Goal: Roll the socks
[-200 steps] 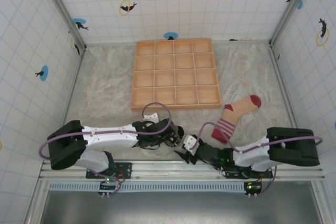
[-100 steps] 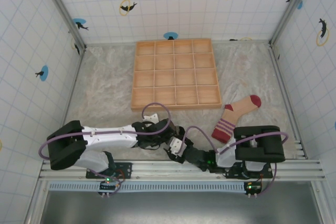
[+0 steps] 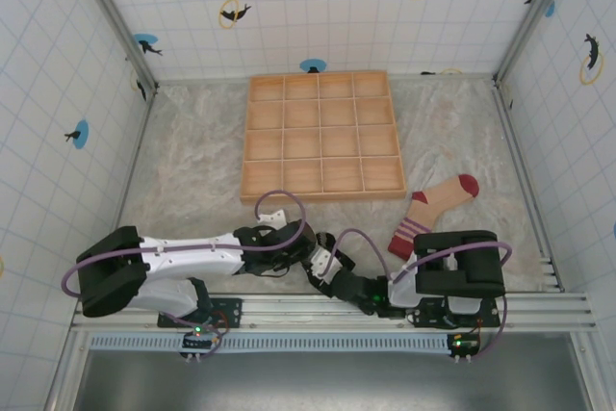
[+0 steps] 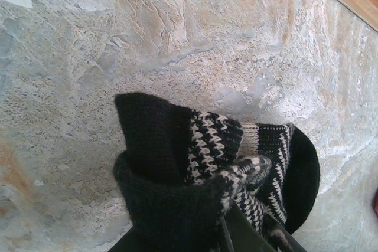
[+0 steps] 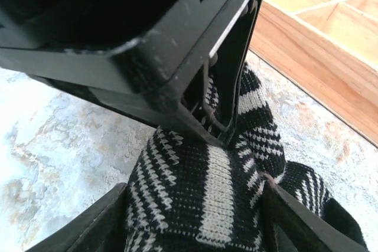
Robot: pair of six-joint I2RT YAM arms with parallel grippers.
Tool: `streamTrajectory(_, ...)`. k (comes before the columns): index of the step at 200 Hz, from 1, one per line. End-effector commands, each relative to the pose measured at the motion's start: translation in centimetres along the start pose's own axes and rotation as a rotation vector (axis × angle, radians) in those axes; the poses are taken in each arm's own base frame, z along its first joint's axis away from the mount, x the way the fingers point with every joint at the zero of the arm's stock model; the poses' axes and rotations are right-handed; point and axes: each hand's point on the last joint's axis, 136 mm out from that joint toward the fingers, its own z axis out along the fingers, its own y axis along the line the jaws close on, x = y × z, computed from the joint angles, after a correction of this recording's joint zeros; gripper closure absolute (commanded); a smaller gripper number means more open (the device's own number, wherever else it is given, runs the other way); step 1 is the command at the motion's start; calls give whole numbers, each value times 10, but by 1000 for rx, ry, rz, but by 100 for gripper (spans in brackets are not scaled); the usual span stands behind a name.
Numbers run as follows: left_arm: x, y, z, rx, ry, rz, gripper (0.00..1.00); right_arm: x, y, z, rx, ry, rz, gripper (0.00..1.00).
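Note:
The black-and-white striped sock [image 4: 218, 163] lies bunched on the mat near the table's front edge. My left gripper [image 4: 236, 237] is shut on a fold of it from below in the left wrist view. In the top view the left gripper [image 3: 310, 249] meets my right gripper [image 3: 329, 267] over this sock. In the right wrist view the right gripper [image 5: 195, 205] is open, straddling the striped sock [image 5: 177, 187], with a finger [image 5: 109, 228] against each side. The left gripper's black body [image 5: 147, 45] hangs just above. The tan sock [image 3: 431, 207] with red toe and striped cuff lies flat to the right, untouched.
A wooden tray [image 3: 322, 194] of square compartments lies at the middle back, its edge close behind the striped sock [image 5: 319, 81]. Tiled walls enclose the mat on three sides. The arm bases and a metal rail [image 3: 289, 313] run along the front.
My right arm has folded and swung left, bringing its gripper to the left gripper and over the striped sock, its jaws narrowing. The left gripper stayed in place, still holding the sock.

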Motion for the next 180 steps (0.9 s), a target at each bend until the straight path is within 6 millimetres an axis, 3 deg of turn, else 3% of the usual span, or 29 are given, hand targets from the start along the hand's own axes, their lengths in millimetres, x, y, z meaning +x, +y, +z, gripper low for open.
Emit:
streamTrajectory(1, 0, 7, -1, -18, 0, -11, 100, 13, -9, 7, 71, 63, 18, 42)
streamTrajectory(32, 1, 8, 2, -26, 6, -9, 100, 21, -9, 11, 73, 103, 53, 62)
streamTrajectory(46, 1, 8, 1, -24, 6, -12, 90, 25, -11, 10, 73, 128, 97, 73)
streamTrajectory(65, -2, 6, -2, -19, -5, -15, 69, 34, -13, 6, 62, 181, 176, 87)
streamTrajectory(92, -7, 7, -7, -10, -29, -33, 28, 45, -8, -4, -17, 228, 363, 97)
streamTrajectory(100, -8, 8, -7, -11, -38, -35, 22, 49, -6, -6, -38, 249, 421, 98)
streamTrajectory(180, -14, -12, -13, 60, -82, -17, 20, 87, -28, -35, 19, 370, 985, 100)
